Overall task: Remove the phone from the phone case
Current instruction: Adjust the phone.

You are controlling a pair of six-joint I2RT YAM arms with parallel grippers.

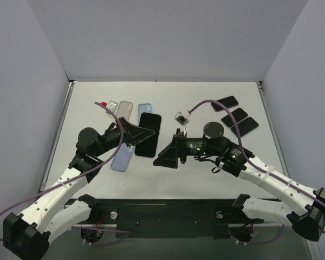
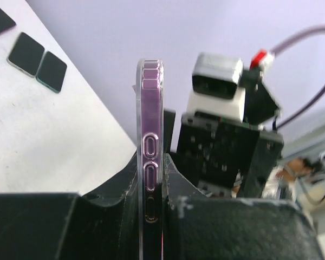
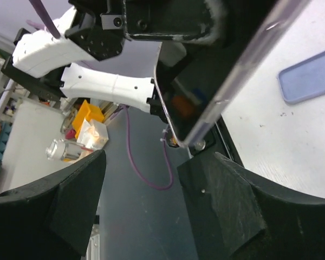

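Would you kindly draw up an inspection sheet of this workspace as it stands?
Surface: white table, no spills seen.
Job's things: cased phone, purple in a clear case, held off the table, edge-on to the left wrist camera.
Clutter: three dark phones at far right; loose cases at far left-centre; blue case by the left arm.
Pincers: left pincer shut on the cased phone; right pincer open, close beside it.
Cables: purple cables arc over both arms.
Surroundings: plain pale walls on three sides.
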